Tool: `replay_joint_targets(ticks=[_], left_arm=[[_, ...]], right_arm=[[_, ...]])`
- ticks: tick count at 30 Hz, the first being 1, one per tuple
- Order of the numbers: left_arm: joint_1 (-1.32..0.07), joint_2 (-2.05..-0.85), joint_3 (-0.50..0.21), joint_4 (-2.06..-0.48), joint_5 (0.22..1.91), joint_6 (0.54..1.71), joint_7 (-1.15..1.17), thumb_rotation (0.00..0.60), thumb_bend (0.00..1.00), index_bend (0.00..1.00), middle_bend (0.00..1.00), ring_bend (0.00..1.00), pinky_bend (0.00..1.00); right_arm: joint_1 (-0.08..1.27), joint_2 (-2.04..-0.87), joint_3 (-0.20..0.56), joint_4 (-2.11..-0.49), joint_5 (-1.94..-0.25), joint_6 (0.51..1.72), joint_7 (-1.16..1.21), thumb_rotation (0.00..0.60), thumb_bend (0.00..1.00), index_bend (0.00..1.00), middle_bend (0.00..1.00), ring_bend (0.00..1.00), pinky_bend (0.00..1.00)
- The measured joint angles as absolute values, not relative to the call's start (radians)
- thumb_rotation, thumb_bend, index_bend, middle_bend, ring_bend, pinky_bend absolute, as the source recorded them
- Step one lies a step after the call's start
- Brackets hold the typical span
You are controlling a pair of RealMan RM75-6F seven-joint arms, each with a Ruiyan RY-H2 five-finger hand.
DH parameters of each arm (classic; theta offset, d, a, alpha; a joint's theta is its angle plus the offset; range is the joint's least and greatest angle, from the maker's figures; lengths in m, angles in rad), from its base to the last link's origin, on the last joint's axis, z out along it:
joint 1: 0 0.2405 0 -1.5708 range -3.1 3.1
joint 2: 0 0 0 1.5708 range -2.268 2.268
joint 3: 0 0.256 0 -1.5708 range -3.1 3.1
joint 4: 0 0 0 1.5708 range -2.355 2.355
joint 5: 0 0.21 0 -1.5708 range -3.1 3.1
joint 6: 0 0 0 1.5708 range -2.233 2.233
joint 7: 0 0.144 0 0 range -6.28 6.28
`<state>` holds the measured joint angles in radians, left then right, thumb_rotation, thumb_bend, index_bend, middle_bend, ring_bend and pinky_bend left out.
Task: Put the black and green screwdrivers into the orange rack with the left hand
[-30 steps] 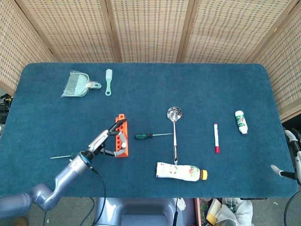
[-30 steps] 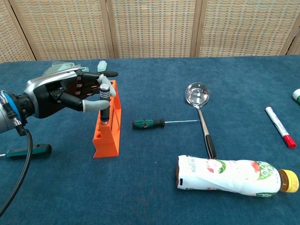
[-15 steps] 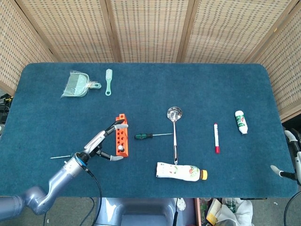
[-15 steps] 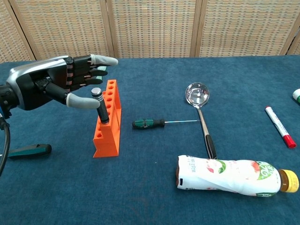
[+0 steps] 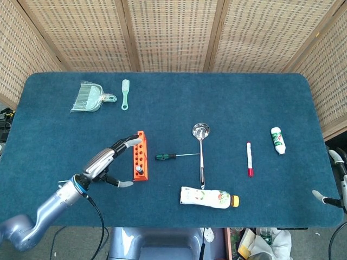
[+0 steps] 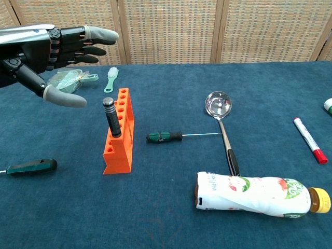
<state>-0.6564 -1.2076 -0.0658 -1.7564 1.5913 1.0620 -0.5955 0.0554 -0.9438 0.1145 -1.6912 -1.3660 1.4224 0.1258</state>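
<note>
One black screwdriver (image 6: 112, 117) stands in orange rack (image 6: 120, 136). Left hand (image 6: 49, 44) empty, fingers spread, above rack. Green screwdriver (image 6: 165, 137) lies beside rack: grip handle, tip shaft downward into free hole.

Left hand (image 6: 49, 44) raised above the table, fingers (image 6: 98, 35) extended and apart, thumb splayed below, holding nothing. Left arm (image 5: 40, 208) extends from lower left. Right hand (image 5: 337, 179) barely visible at right edge.

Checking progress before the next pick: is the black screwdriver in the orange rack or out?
In. The black screwdriver stands in a hole of the orange rack, handle up, slightly tilted, and the left hand is clear of it.
</note>
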Motion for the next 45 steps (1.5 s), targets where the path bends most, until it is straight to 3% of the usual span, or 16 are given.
replay_joint_targets(ticks=[5,9,14,19,25,32,45], left_arm=[[-0.642,-1.142,-0.061,-1.836,1.551,1.057,-0.353,0.6,0.0,0.04,0.0,0.0,0.0],[-0.614,-1.104,-0.051,-1.89,1.484,1.07,-0.126,0.6,0.0,0.06,0.0,0.0,0.0],[-0.556,-1.089,-0.032,-1.944,1.357,1.133,0.182,0.6,0.0,0.15,0.0,0.0,0.0],[-0.493,-1.117,-0.016,-1.951,1.194,1.2,0.354,0.6,0.0,0.23,0.0,0.0,0.0],[-0.464,-1.194,-0.013,-1.852,1.088,1.194,0.367,0.6,0.0,0.28,0.0,0.0,0.0],[-0.455,-1.286,-0.021,-1.721,1.025,1.138,0.318,0.6,0.0,0.4,0.0,0.0,0.0],[-0.468,-1.397,-0.051,-1.587,0.98,1.055,0.279,0.6,0.05,0.43,0.0,0.0,0.0]], right_arm=[[0.054,-0.942,0.112,-1.693,-1.372,1.424,0.131,0.6,0.0,0.0,0.0,0.0,0.0],[0.053,-0.941,0.11,-1.695,-1.38,1.426,0.133,0.6,0.0,0.0,0.0,0.0,0.0],[0.052,-0.94,0.106,-1.698,-1.391,1.43,0.134,0.6,0.0,0.0,0.0,0.0,0.0],[0.051,-0.94,0.103,-1.701,-1.398,1.433,0.132,0.6,0.0,0.0,0.0,0.0,0.0],[0.051,-0.939,0.101,-1.701,-1.4,1.433,0.134,0.6,0.0,0.0,0.0,0.0,0.0],[0.053,-0.941,0.101,-1.7,-1.397,1.429,0.133,0.6,0.0,0.0,0.0,0.0,0.0],[0.058,-0.941,0.101,-1.699,-1.39,1.417,0.132,0.6,0.0,0.0,0.0,0.0,0.0]])
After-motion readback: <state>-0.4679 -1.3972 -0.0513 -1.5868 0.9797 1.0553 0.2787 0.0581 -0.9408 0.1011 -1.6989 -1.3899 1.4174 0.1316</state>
